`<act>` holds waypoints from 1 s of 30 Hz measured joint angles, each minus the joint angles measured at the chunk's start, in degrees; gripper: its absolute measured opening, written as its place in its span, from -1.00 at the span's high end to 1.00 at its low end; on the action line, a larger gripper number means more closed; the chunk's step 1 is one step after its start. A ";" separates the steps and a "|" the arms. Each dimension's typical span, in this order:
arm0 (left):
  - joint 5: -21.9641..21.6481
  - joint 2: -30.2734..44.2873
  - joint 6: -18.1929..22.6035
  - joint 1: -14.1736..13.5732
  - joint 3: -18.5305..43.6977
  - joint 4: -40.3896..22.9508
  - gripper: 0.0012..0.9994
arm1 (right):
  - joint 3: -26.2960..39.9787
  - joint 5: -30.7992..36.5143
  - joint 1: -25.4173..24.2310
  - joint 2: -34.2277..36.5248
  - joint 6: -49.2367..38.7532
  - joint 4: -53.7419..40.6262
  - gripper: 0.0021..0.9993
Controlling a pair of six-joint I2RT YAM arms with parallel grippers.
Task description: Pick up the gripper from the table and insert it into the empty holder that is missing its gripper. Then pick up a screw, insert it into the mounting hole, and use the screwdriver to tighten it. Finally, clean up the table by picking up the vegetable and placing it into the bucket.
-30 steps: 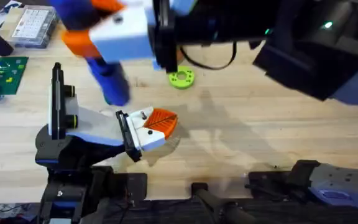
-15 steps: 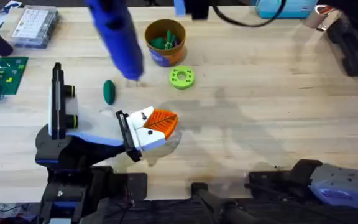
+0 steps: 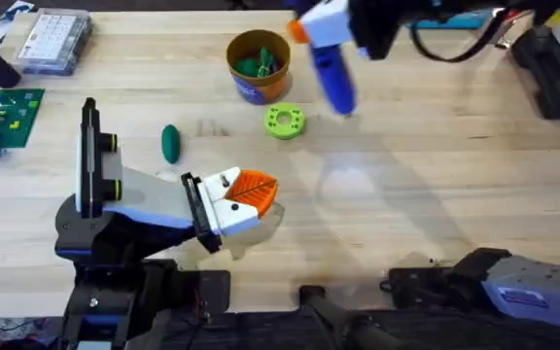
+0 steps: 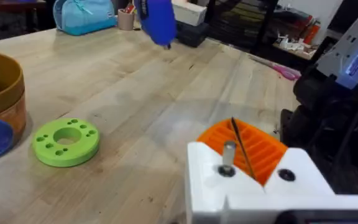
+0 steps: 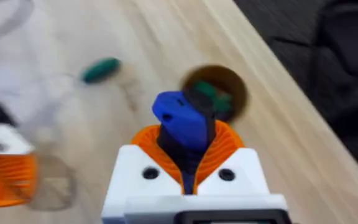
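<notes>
While the right end effector [image 5: 188, 163] clamps the blue screwdriver [image 3: 331, 70] aloft near the desk's [image 3: 436, 175] far side, right of the bucket [image 3: 258, 66], tightening looks finished and cleanup is in hand. The vegetable [image 3: 170, 143] lies on the desk, left of the lime ring [image 3: 284, 122] and near the bucket, which already holds green pieces. The left end effector [image 3: 244, 194] rests low nearby; its fingers are closed. Next, the screwdriver probably needs setting down, then the vegetable needs a grasp across its narrow width.
</notes>
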 joint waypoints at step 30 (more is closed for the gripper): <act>-0.04 0.00 0.00 0.00 0.00 0.00 0.99 | 0.57 25.47 -12.15 42.86 -52.19 24.06 0.89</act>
